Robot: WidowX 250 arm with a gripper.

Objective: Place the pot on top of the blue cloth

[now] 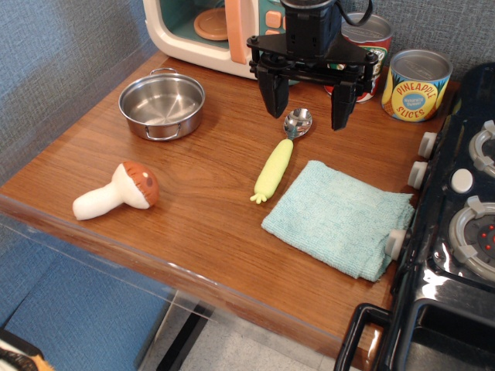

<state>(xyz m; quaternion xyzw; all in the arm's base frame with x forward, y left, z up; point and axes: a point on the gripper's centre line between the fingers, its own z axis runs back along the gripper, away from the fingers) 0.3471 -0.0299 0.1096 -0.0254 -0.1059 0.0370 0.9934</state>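
While the pot (162,106) sits upright and empty at the back left of the wooden table (201,224), its two thin loop handles point toward the rear and the front, and nothing touches it. It stands well apart from the blue cloth (338,216), which lies folded and flat at the right front of the table, its right edge up against the black toy stove (456,232).

Between the two things lies a spoon (280,158) with a yellow handle and a shiny bowl, set slantwise, its handle end near the left corner of the cloth. A toy mushroom (117,192) with a brown cap lies on its side near the front left, in front of the pot.

Above the spoon's bowl hangs the gripper (311,108), black, with its two fingers spread wide apart and holding nothing; it is to the right of the pot and clear of it.

Behind the gripper stands a cream and orange toy appliance (209,31). To the right are two tin cans: a red-labelled can (370,48), partly hidden by the gripper, and a yellow pineapple slices can (418,85) beside the stove.
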